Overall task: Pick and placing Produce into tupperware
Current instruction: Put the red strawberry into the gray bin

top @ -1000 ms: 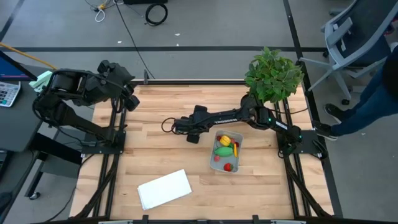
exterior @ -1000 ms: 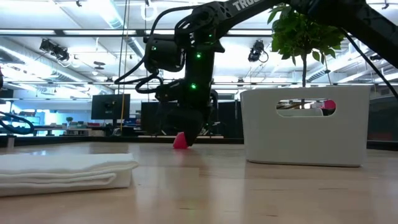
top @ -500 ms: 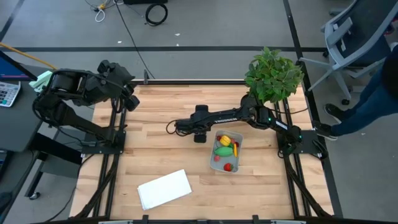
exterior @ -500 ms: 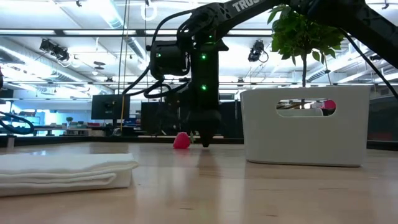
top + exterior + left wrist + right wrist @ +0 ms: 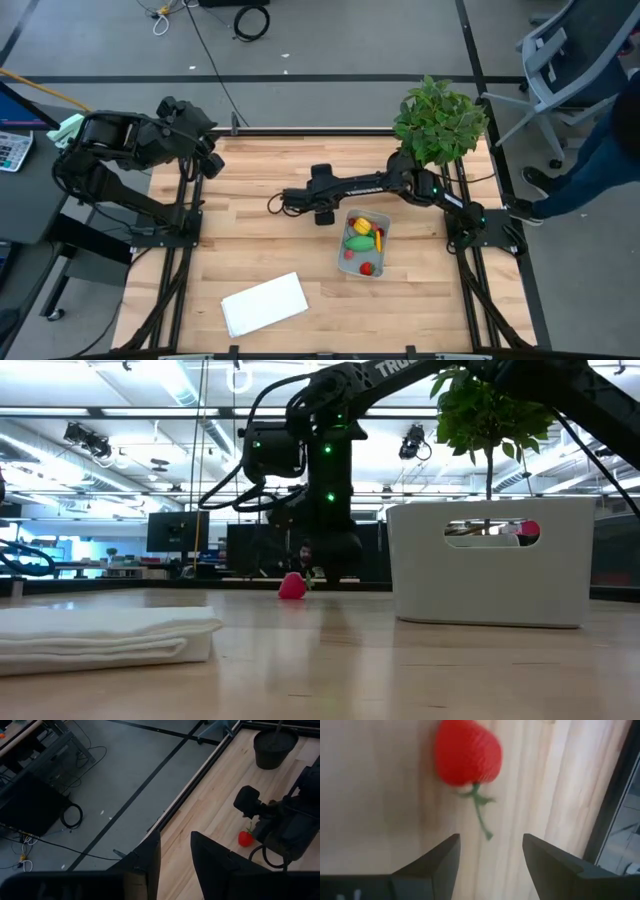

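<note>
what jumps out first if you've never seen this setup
The right arm stretches across the middle of the wooden table, its right gripper open just short of a red strawberry lying loose on the wood. Beside it sits the tupperware with bright produce inside, and a leafy potted plant stands at the far right corner.

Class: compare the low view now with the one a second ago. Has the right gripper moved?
Yes. The right gripper has shifted toward the white tupperware; it stood at the red strawberry and is now beside it, on the tupperware's side.
</note>
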`<state>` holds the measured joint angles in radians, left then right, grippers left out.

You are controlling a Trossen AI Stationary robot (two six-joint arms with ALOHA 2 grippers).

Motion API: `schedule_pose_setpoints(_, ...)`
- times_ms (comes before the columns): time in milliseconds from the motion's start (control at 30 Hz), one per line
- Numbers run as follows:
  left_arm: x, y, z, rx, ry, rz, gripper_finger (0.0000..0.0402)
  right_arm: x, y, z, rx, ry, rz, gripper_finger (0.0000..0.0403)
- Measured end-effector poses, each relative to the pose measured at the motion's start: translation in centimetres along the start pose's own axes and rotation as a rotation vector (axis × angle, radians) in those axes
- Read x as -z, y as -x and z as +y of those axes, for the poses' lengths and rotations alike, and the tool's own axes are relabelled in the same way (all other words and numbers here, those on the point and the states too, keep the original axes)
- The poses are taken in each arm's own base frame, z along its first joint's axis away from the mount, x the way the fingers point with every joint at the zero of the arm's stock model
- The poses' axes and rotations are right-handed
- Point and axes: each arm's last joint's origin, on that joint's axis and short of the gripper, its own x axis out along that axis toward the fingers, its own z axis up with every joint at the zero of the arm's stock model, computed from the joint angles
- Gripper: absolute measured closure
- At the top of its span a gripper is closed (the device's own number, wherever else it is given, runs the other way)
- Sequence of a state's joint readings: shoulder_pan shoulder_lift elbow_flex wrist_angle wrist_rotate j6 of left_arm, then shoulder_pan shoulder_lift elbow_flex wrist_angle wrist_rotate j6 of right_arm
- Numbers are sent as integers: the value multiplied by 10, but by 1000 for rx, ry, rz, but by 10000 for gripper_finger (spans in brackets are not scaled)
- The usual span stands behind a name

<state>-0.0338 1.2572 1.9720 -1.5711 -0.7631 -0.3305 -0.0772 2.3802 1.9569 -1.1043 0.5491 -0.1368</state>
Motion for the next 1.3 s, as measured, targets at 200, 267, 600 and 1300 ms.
schedule_pose_setpoints(200,0,0,0,0,0,0,286,-1,-5,-9,3,-34,-12,178)
schedule_pose_setpoints(267,0,0,0,0,0,0,285,0,-7,-12,3,-42,-8,178)
schedule_pose_setpoints(600,0,0,0,0,-1,0,289,-10,-7,-11,-88,-84,-115,178)
schedule_pose_setpoints(1300,0,0,0,0,-2,0,289,-8,-14,-22,-171,-94,-120,353)
